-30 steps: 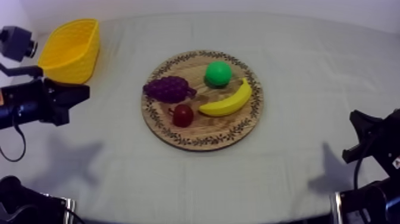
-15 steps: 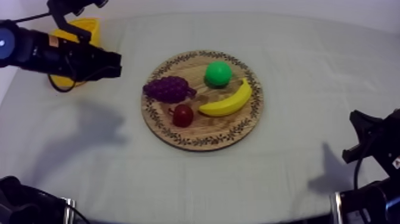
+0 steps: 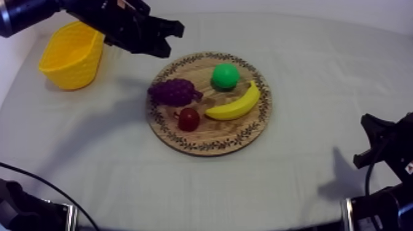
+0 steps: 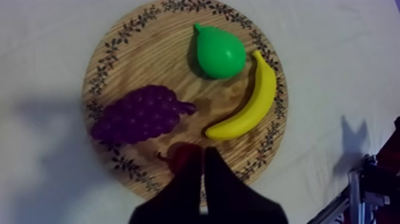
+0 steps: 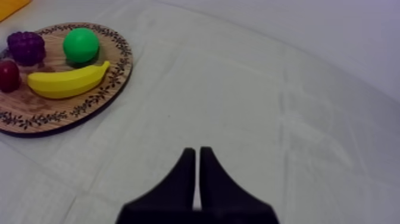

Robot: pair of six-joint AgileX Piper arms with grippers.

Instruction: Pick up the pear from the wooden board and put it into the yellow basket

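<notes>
Much bare cloth (image 3: pixel 307 178) seen round wooden board (image 3: pixel 209 138), pear (image 3: pixel 225 76) by its far rim — left gripper (image 4: pixel 201 154) closed empty near board edge, right gripper (image 5: pixel 197 152) closed empty.

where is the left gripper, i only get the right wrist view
Observer: In the top view the left gripper is raised, between the basket and the board.
Operator: open or shut
Observer: Shut on nothing: in the left wrist view its fingers lie together as a narrow wedge.
Operator: is it lined up on the pear
Observer: No. In the left wrist view its tips overlap the small red fruit; the pear lies beyond it, across the board.
</notes>
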